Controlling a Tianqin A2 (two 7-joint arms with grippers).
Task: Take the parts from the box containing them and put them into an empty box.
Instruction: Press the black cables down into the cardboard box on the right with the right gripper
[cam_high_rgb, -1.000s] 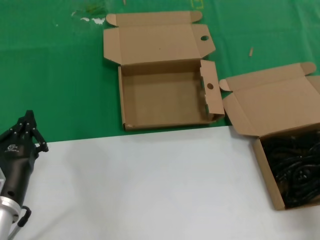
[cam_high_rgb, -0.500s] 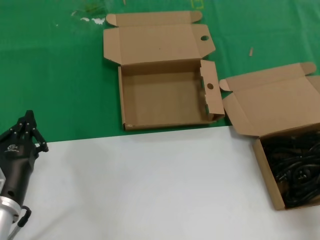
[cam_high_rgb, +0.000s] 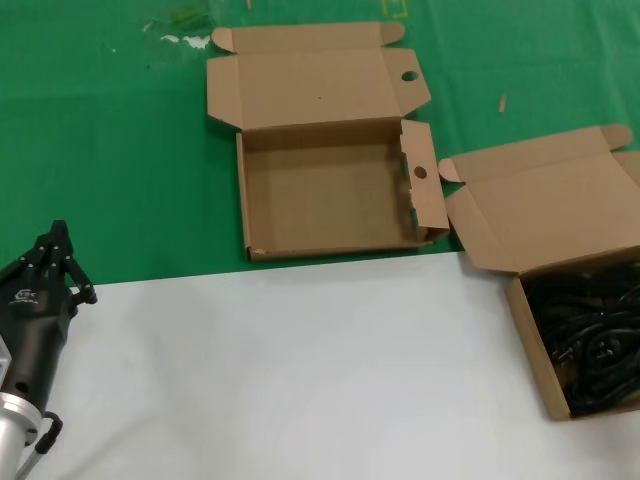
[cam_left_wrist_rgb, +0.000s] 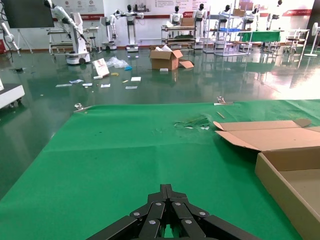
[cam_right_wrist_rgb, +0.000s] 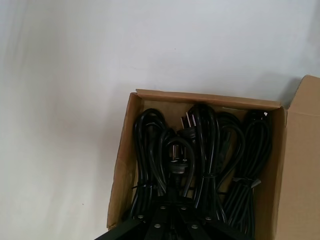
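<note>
the black cables (cam_right_wrist_rgb: 200, 160) lie packed side by side in the box containing them (cam_high_rgb: 530, 340), which sits at the robot's right on the white table (cam_high_rgb: 300, 370) with its plain lid (cam_high_rgb: 545, 200) folded back so the contents can be reached from above. the empty box (cam_high_rgb: 330, 205) rests farther off on the green cloth (cam_high_rgb: 110, 150), its holed lid (cam_high_rgb: 315, 85) also thrown open, ready to receive bundles. the right gripper (cam_right_wrist_rgb: 172, 220) does not show in the head view, but its own camera looks straight down onto the cables, apart from them, which suggests it is lined up to pick one; its fingers meet at a point, so they seem together and hold nothing. the left gripper (cam_high_rgb: 55, 262) waits low at the left table edge, fingers drawn together, clear of both boxes, probably kept out of the working arm's way.
</note>
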